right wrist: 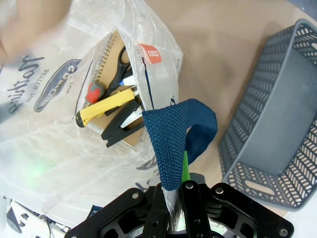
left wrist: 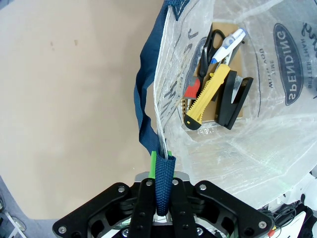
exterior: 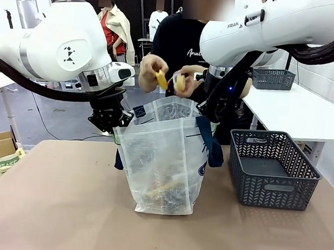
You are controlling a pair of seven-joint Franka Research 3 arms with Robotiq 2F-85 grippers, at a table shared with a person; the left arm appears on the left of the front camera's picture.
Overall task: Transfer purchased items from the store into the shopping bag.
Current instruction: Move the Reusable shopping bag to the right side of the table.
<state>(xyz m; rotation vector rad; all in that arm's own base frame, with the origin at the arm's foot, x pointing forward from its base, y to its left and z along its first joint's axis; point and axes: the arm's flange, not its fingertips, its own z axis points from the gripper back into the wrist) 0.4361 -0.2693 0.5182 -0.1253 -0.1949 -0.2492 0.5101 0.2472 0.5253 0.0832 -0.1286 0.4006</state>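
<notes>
The shopping bag, translucent white with navy handles, stands upright mid-table, held open from both sides. My left gripper is shut on its left navy handle, and my right gripper is shut on the right handle. At the bottom of the bag lie a yellow utility knife, a black stapler, scissors, a white-and-blue pen and a spiral notebook. Above the bag's mouth, the person's hands hold small yellow items.
A dark grey mesh basket stands on the table just right of the bag, and it looks empty. A second grey basket sits on the white table at the back right. A cardboard box is off the table's left edge.
</notes>
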